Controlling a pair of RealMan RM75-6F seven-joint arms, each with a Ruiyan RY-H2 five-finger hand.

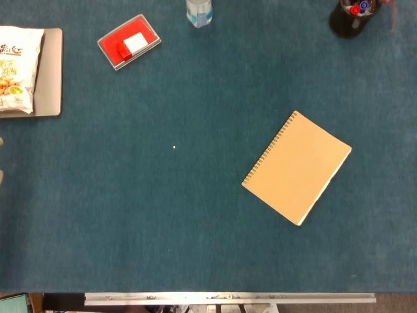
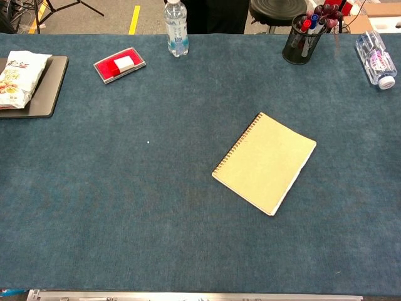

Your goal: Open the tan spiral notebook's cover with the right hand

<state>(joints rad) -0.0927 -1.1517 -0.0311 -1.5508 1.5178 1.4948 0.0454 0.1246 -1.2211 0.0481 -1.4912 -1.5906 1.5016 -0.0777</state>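
Note:
The tan spiral notebook lies shut on the blue table cloth, right of centre, turned at an angle with its wire spine along the upper-left edge. The chest view shows the same notebook, cover flat, nothing touching it. My right hand is in neither view. Two pale slivers at the left edge of the head view look like fingertips of my left hand, far from the notebook; too little of them shows to tell how the hand is held.
A red box and an upright water bottle stand at the back. A pen cup and a lying bottle are back right. A snack bag rests on a dark tray far left.

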